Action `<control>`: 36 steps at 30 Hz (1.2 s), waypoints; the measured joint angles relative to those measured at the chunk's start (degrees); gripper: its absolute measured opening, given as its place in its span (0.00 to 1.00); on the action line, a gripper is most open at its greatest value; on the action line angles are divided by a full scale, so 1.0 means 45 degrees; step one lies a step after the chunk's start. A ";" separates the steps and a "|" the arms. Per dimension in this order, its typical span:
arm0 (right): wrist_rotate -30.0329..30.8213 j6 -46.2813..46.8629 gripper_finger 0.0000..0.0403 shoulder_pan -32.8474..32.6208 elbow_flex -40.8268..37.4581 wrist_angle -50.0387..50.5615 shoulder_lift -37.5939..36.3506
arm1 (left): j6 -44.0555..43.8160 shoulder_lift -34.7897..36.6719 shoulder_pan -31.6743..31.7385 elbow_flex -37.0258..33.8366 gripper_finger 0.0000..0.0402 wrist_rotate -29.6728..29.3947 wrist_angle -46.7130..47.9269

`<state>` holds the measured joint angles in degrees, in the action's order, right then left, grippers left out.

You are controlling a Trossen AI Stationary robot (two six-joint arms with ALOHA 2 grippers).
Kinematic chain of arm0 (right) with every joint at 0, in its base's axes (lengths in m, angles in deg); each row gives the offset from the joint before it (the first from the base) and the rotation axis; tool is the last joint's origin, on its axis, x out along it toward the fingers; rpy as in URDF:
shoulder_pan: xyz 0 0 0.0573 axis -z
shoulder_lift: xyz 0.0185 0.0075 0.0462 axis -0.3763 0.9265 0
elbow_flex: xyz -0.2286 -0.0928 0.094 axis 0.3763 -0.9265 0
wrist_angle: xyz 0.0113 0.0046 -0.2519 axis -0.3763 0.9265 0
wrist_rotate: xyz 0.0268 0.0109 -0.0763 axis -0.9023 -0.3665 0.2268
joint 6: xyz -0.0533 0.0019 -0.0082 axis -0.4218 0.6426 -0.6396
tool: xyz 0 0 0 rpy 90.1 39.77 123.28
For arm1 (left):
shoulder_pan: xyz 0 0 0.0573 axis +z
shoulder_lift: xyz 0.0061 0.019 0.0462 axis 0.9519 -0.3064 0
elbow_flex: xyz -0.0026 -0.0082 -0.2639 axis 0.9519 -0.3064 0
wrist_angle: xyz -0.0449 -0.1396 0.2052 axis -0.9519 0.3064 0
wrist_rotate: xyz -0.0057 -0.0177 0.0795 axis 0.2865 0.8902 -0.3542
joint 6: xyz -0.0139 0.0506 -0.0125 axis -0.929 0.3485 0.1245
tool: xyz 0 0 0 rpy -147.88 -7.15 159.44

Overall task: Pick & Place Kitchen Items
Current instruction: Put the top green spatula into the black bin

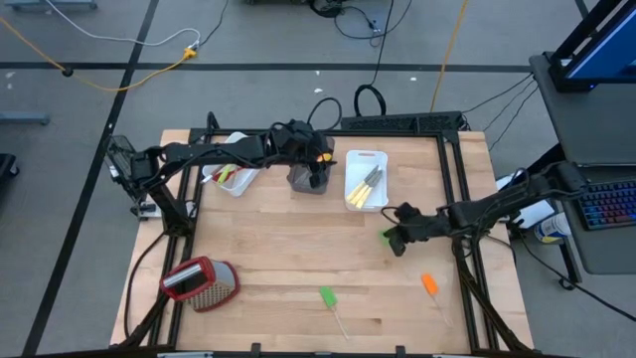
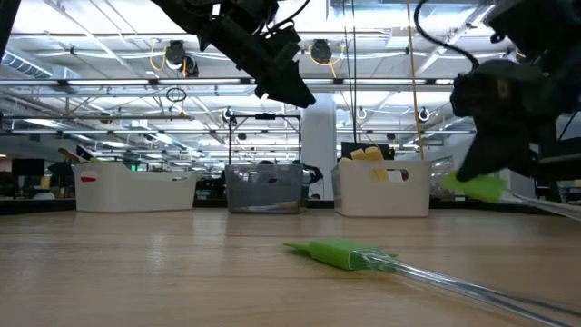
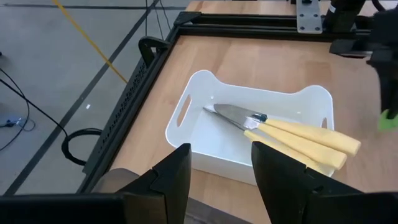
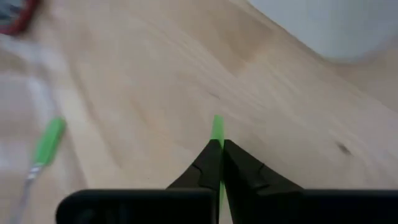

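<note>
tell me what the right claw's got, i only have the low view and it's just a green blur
Observer: The right claw is shut on a green spatula, pinched between its tips.
Operator: left claw holding anything
Observer: No. The left claw is open and empty, facing a white tub with knives in it.
Operator: any items i can't see on the table
Observer: An orange spatula lies in front of the right arm.

Overhead and table-level views (plus wrist close-ups) share the table (image 1: 298, 249).
</note>
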<state>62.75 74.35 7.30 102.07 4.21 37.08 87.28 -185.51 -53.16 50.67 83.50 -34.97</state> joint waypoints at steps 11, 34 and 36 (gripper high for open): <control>0.1778 -0.4703 0.00 0.0024 0.0036 -0.4002 -0.0456 | -0.0287 0.0000 -0.0559 0.0000 0.43 0.0000 0.0021; 0.4237 -1.2674 0.00 0.1223 0.0044 -1.0255 -0.0331 | -0.1023 -0.0008 -0.2352 -0.2695 0.43 0.0015 -0.4445; 0.4177 -1.2769 0.00 0.1462 0.0044 -1.0695 -0.0246 | -0.1062 -0.0010 -0.2466 -0.3206 0.43 0.0018 -0.5599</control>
<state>81.54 16.89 13.88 102.26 -43.92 35.97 82.50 -185.55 -64.26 36.24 83.58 -60.17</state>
